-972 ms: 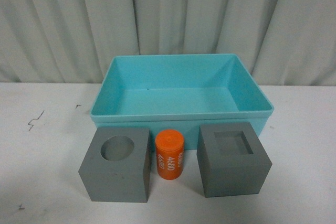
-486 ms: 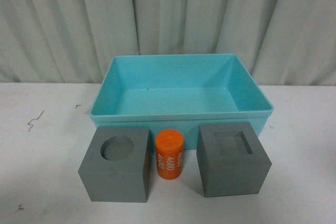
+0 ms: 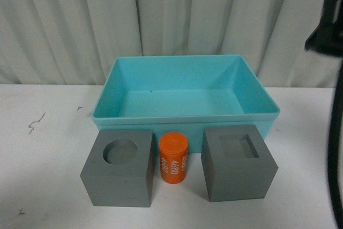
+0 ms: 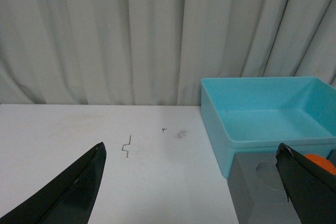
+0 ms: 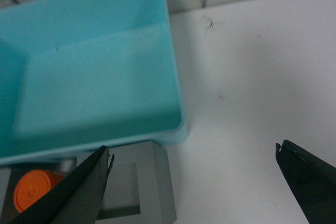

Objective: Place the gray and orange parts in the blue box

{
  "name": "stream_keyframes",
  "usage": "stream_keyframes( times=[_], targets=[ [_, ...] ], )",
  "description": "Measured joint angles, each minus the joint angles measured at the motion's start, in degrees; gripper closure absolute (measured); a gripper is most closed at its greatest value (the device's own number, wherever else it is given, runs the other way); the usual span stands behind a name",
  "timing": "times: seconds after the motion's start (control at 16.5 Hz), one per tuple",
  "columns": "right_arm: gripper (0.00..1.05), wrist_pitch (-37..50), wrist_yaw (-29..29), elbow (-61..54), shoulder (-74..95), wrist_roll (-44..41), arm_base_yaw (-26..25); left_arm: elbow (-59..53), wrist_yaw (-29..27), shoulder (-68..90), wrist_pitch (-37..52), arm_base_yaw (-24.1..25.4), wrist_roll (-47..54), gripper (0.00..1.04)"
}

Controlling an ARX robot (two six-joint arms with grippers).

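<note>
- Left jaws: spread wide open. Their black fingertips poke in at both lower corners of the left wrist view, hanging over the plain white tabletop.
- Right jaws: also spread wide. They're above the bare tabletop, well to the right of the matte gray cube with the square recess.
- In the front view, the right arm is only a dark, blurry shape at the frame edge, about 2 o'clock from the box. You can't make out the jaws from there.
- The small orange cylinder printed "4680" stands upright on the tabletop, between the two cubes.
- The matte gray cube with the round hole is at the cylinder's 9 o'clock, just beside it. Honestly can't tell if they touch.
- The square-recess cube is at the cylinder's 3 o'clock, with a small gap between them.
- The large light turquoise-blue plastic bin is at 12 o'clock from the cylinder, right behind the row. All three parts are outside it.
- Pale pleated curtain hangs behind everything.
</note>
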Motion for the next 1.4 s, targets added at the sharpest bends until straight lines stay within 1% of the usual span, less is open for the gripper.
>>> stream_keyframes(
  times=[0.12,0.3,0.43,0.61,0.73,0.85,1.28,1.4],
  targets=[
    [0.06,-0.35,-1.64,0.26,5.95,0.98,1.84,0.02,0.0,0.0,0.0,0.0,0.0,0.07],
    [0.06,-0.13,-5.79,1.49,12.81,2.54,4.7,0.02,0.0,0.0,0.0,0.0,0.0,0.07],
    [0.06,-0.07,-7.32,3.02,16.7,3.91,5.62,0.0,0.02,0.0,0.0,0.0,0.02,0.07],
    [0.06,1.27,-10.14,4.07,20.65,5.29,5.6,0.02,0.0,-0.02,0.0,0.0,0.02,0.07],
    [0.06,2.19,-10.67,4.04,21.44,5.31,5.51,0.0,0.02,0.0,0.0,0.0,0.02,0.07],
    [0.06,2.84,-12.44,3.91,22.64,5.38,5.11,0.02,0.0,0.0,0.0,0.0,0.02,0.07],
    [0.06,4.68,-13.05,3.58,26.16,5.51,2.8,0.0,0.0,0.0,0.0,0.0,0.02,0.07],
    [0.06,4.98,-13.05,3.39,26.16,5.51,2.84,0.0,0.0,0.0,0.0,0.0,0.02,0.07]
  ],
)
